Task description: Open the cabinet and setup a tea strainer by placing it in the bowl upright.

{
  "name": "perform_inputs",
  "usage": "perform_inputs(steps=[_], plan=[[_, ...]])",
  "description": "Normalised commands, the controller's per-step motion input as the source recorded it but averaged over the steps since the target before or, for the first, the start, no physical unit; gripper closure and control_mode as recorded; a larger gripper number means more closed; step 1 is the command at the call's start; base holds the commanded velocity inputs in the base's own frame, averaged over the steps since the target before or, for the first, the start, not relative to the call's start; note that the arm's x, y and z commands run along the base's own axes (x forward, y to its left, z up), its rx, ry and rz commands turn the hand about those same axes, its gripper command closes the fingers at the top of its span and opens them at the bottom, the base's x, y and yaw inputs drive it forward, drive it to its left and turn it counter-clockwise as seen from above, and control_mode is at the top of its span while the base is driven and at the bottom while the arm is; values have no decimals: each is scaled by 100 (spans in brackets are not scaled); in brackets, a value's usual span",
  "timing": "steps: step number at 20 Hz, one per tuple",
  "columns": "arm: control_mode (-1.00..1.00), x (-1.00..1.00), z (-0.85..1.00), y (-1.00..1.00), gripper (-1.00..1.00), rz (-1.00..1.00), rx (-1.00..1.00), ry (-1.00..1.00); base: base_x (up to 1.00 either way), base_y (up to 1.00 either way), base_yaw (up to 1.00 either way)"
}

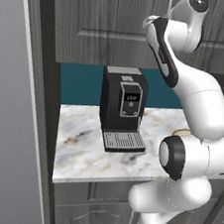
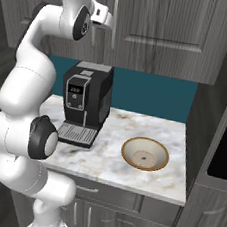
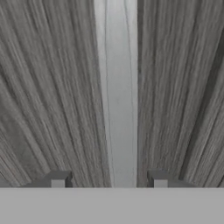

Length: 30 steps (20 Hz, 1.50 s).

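The dark grey wood-grain cabinet (image 2: 161,30) hangs above the counter with both doors closed. My gripper (image 2: 110,20) is raised against its left door, at the silver bar handle (image 2: 114,32). In the hand view the handle (image 3: 117,87) runs straight up between my two fingertips (image 3: 57,180), and the gripper (image 3: 109,180) is open around it. The tan bowl (image 2: 127,146) with a brown rim sits on the counter to the right of the coffee machine, with nothing in it. The tea strainer is hidden.
A black coffee machine (image 2: 85,102) stands on the marble counter (image 2: 104,165) against a teal backsplash (image 2: 148,92). A tall grey panel (image 1: 8,120) bounds the left side, and a dark tall unit (image 2: 224,129) the right. Grey drawers (image 2: 105,195) sit below.
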Motion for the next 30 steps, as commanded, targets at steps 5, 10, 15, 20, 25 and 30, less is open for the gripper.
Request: perform_inputs(steps=[5, 10, 15, 20, 25, 30], plan=[[-100, 24, 0, 0, 100, 0, 0, -3, 0, 0, 0], [-100, 14, -1, -4, 100, 0, 0, -3, 0, 0, 0], [-100, 14, -18, -38, 100, 0, -1, -2, 0, 0, 0], [-100, 12, -2, -26, 100, 0, 0, -3, 0, 0, 0], [-100, 3, 0, -1, 100, 0, 0, 0, 0, 0, 0], [-100, -9, 0, 1, 100, -1, 0, 0, 0, 0, 0]])
